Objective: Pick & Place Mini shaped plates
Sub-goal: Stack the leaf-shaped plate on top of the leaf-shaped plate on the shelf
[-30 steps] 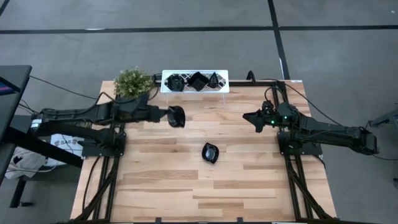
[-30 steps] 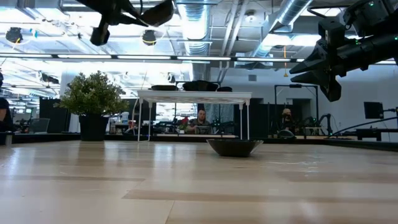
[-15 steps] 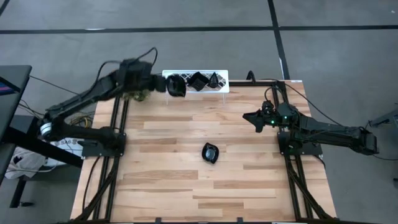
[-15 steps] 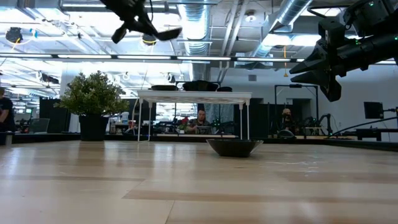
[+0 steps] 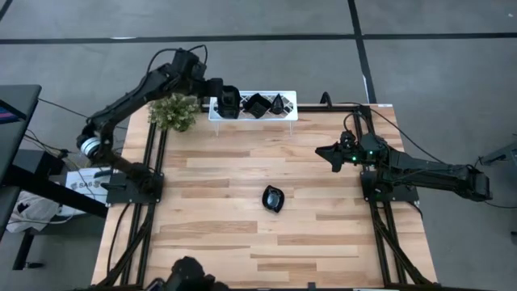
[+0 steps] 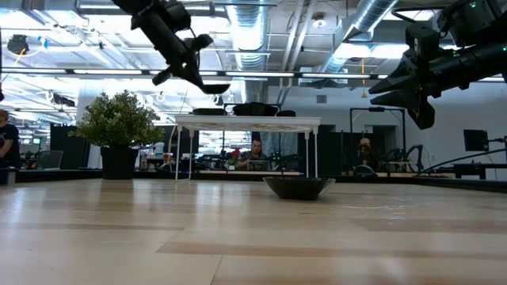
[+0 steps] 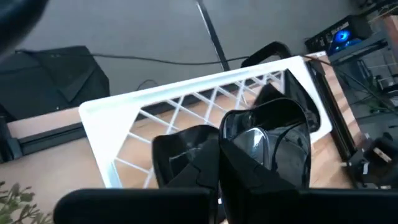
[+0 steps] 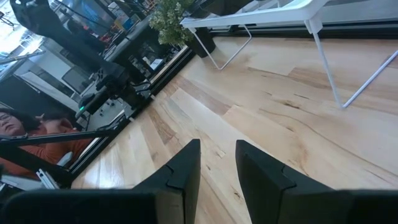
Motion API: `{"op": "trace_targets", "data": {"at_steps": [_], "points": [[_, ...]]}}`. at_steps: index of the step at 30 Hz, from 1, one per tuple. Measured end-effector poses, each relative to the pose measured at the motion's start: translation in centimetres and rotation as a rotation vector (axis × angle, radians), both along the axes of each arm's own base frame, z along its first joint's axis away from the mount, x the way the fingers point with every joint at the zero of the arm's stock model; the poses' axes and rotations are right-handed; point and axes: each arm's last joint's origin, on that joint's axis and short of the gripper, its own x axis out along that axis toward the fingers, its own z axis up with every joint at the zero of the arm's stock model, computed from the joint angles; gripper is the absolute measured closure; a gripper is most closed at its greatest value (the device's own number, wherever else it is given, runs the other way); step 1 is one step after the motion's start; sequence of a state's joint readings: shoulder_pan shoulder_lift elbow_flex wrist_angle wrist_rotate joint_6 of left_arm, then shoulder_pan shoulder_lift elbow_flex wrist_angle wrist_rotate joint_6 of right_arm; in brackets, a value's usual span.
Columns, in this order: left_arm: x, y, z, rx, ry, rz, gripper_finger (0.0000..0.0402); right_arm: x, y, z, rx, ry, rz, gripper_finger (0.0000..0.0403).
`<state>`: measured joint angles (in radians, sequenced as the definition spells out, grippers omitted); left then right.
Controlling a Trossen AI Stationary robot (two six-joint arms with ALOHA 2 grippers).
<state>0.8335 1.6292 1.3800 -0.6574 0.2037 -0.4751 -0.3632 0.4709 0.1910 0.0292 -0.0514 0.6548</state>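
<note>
My left gripper [image 5: 227,99] is shut on a glossy black mini plate [image 6: 211,87] and hovers over the left end of the white lattice rack [image 5: 284,111]. Three more black plates [image 5: 258,105] [image 5: 279,103] rest on the rack's top. The held plate and gripper hide the rack's left end in the high view; the left wrist view shows another plate [image 7: 177,152] on the rack there. One rounded black plate [image 5: 273,198] sits on its base mid-table, also in the low view [image 6: 299,187]. My right gripper [image 5: 325,153] waits in the air at the table's right, open by a narrow gap [image 8: 217,165]. My left gripper pinches the plate between its two fingers at the rim [image 7: 249,155]. The fingers [image 6: 184,63] slant down toward the right. The plate is lifted clear, roughly level, just above the rack's top [image 6: 247,119].
A small green plant [image 5: 173,111] stands at the far left corner, right beside the rack. The rack stands on thin legs [image 6: 315,154] along the far edge. Bare wood lies around the plate on the table. A dark rounded shape [image 5: 187,276] shows at the near edge.
My left arm has carried the plate from over the table's left middle toward the far edge, past the plant, to above the rack's left end, and has tipped it toward level as it came down. The right arm and the plate on the table have kept still.
</note>
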Motion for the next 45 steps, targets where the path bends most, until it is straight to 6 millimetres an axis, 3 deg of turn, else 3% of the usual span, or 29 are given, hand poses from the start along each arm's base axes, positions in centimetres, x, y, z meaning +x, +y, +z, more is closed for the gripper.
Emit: {"op": "trace_targets", "data": {"at_steps": [15, 35, 45], "points": [[0.5, 1.7, -4.0, -0.114, 0.093, -0.013, 0.0398, 0.0, 0.0, 0.0, 0.000, 0.000, 0.000, 0.0305], [0.2, 2.0, -4.2, -0.106, 0.117, 0.013, 0.0396, 0.0, 0.0, 0.0, 0.000, 0.001, -0.001, 0.0305], [0.2, 2.0, -4.2, -0.091, 0.123, -0.009, 0.0352, 0.0, 0.0, 0.0, 0.000, 0.001, 0.000, 0.0305]]}}
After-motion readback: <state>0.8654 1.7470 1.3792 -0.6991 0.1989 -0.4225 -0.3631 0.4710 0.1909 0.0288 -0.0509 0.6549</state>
